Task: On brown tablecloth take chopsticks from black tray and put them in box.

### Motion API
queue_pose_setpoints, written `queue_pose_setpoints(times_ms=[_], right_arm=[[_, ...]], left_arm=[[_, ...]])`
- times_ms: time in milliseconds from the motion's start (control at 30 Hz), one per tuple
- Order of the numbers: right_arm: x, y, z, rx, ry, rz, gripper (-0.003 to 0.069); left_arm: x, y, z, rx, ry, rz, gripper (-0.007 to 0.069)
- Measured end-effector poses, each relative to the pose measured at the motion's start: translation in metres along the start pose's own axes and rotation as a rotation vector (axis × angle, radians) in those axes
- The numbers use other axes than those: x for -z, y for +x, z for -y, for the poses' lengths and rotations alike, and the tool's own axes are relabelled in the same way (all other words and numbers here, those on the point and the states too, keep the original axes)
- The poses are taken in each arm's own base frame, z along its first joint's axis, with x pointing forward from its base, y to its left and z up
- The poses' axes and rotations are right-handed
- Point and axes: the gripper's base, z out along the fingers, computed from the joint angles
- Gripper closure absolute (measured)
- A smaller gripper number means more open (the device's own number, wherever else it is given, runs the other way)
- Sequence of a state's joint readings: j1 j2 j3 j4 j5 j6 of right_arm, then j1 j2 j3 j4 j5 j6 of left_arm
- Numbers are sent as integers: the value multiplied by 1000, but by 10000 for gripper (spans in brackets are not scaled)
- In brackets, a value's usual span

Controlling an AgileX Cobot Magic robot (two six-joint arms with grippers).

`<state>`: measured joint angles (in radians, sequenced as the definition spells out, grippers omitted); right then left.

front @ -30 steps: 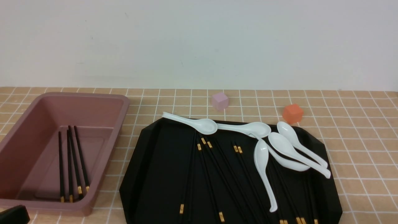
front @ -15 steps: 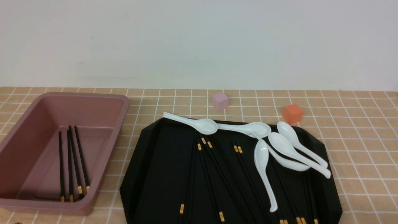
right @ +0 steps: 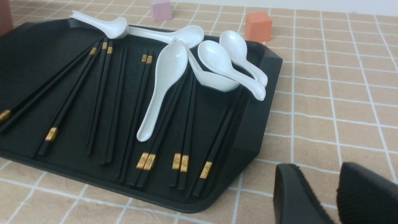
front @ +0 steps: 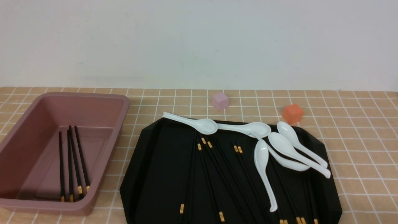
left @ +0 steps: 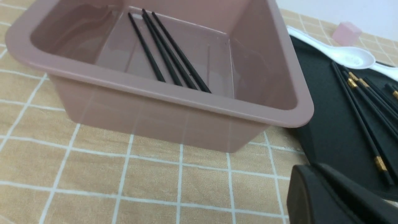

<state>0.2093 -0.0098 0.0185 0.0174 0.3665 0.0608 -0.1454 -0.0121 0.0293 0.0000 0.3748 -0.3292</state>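
The pink-brown box stands on the brown tablecloth at the left, with several black chopsticks lying in it. The black tray to its right holds several more chopsticks, partly under white spoons. Neither gripper shows in the front view. In the left wrist view my left gripper is shut and empty, low over the cloth between the box and the tray's corner. In the right wrist view my right gripper is open and empty, over the cloth just off the tray.
Several white spoons lie across the tray's far right part, some on top of chopsticks. A pink cube and an orange cube stand on the cloth behind the tray. A pale wall closes the back.
The dark tip of my left gripper, seen at the front view's bottom left corner a second ago, has drawn back out of that view. Chopsticks, spoons, tray and box have not moved.
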Motion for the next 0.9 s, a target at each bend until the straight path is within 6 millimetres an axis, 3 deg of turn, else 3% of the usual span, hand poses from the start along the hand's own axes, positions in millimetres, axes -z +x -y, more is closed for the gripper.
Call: queue_pose_setpoints(times_ms=[900], right_arm=[[0,0,0,0,0,0,419]], left_arm=[[0,0,0,0,-1,-3,606]])
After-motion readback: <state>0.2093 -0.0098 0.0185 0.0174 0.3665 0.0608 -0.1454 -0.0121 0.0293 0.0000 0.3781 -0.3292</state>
